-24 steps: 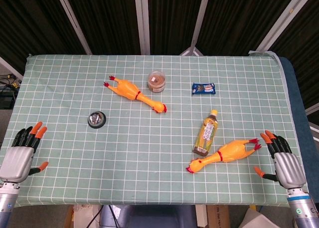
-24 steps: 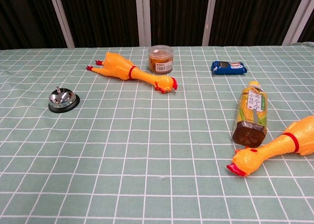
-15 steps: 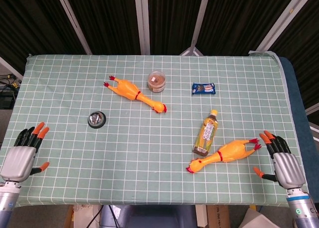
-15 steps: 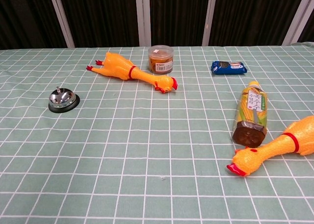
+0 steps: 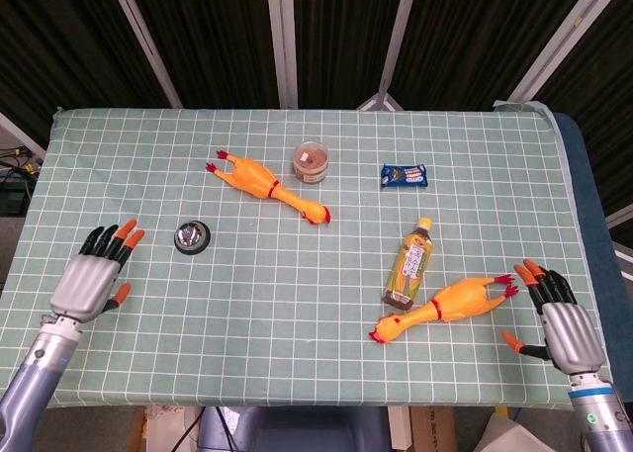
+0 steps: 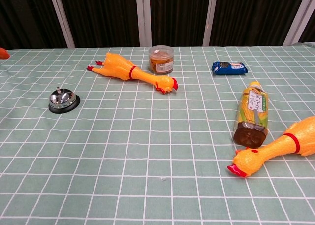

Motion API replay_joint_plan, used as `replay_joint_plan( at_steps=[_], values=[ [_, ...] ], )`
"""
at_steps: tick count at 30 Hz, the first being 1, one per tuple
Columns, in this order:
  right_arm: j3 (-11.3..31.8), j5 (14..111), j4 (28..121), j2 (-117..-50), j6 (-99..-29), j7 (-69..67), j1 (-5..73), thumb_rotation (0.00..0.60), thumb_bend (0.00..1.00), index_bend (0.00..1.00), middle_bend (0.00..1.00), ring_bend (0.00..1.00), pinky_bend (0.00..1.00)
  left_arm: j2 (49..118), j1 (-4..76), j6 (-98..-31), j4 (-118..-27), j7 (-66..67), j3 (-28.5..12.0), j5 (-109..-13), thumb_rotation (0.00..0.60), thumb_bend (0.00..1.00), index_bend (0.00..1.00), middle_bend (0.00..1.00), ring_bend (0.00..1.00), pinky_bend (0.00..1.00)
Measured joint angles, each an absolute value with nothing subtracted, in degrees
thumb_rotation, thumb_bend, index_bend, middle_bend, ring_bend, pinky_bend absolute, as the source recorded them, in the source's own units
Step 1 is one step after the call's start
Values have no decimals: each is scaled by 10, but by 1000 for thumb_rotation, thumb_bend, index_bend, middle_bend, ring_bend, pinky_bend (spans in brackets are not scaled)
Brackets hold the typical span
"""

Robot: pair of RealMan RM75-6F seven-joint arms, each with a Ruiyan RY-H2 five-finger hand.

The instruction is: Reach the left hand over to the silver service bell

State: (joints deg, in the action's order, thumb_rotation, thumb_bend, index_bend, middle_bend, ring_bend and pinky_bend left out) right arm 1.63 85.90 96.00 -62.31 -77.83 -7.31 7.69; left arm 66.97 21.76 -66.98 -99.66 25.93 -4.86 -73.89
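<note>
The silver service bell sits on the green checked cloth at the left of the table. My left hand hovers open over the cloth, just left of and slightly nearer than the bell, fingers spread and pointing toward it, a small gap between them. In the chest view only one orange fingertip shows at the left edge. My right hand hovers open at the table's right front edge, holding nothing.
A yellow rubber chicken lies behind and right of the bell, with a small brown jar beyond it. A drink bottle, a second rubber chicken and a blue snack packet occupy the right half.
My left hand has moved forward and to the right, from the table's left front corner to just beside the bell. The right hand and all objects stayed put.
</note>
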Motion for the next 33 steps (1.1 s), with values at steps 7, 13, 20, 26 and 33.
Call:
replay_joint_plan(
  at_steps=[7,13,20,26,33],
  values=[
    [16,859,960,-620,-778,-81,76,600,251,0,0,0,0,736,302,-592,-956,366,-84,-608,600,480,0,0,0,0],
    [16,859,960,-618,-776,-87,77,600,252,0,0,0,0,789,349,-571,-918,426,-93,-537,600,480,0,0,0,0],
    [16,858,961,-617,-776,-91,77,600,251,0,0,0,0,818,375,-566,-885,444,-89,-497,600,481,0,0,0,0],
    [17,856,963,-616,-776,-95,76,600,252,0,0,0,0,830,383,-542,-855,439,-74,-478,600,508,0,0,0,0],
    [18,858,961,-618,-783,-103,74,600,252,0,0,0,0,845,399,-511,-825,459,-42,-440,600,511,0,0,0,0]
  ],
)
